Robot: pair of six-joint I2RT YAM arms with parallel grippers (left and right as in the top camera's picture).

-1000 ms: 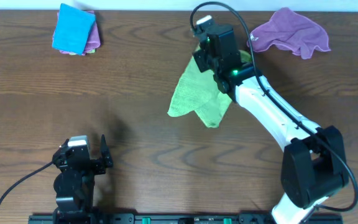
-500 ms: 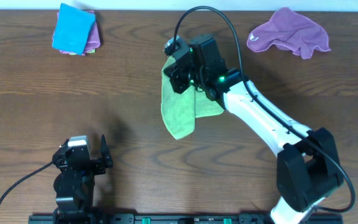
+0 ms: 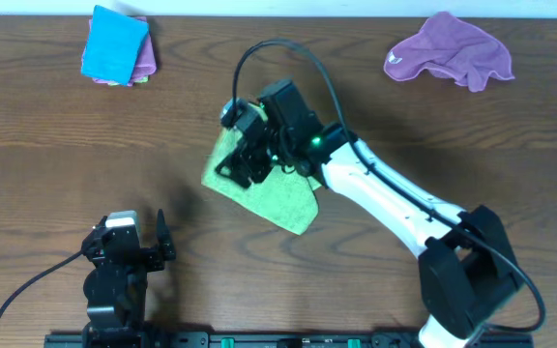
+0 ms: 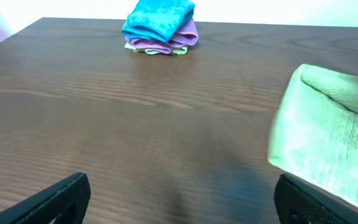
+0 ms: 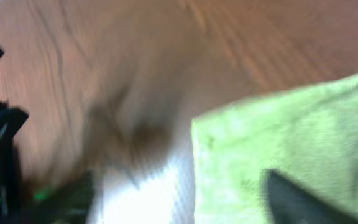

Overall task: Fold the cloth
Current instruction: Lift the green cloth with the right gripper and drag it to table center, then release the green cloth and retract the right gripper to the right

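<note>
Across the whole scene, a dark wooden table (image 3: 46,145), bare over most of its middle. Reaching over it from the near right corner, the right arm (image 3: 385,193), stretched out diagonally so as to get at the work. Under its far end, near mid-table and a little left of centre, the cloth (image 3: 278,198): lime-green, lying as a slanted, roughly rectangular patch (probably doubled over already; impossible to count layers from above). Well apart at the far right, a crumpled purple cloth (image 3: 450,48). At the far left, a small stack of folded cloths (image 3: 116,45), blue on top, likely set out there to keep the working area free. At the near left edge, the left gripper (image 4: 182,183), jaws wide apart with nothing between them, apparently kept clear of the other arm. Over the cloth's far-left part, the right gripper (image 3: 245,164). Looks splayed from overhead, jaws parted, not pinching fabric.

From above only: both arms and all the cloths at once. From the left wrist: purple and a pale layer beneath the blue in the stack, plus the cloth (image 4: 328,143) off to the right. From the right wrist: little beyond a smeared corner of the cloth (image 5: 291,137) over wood grain.
</note>
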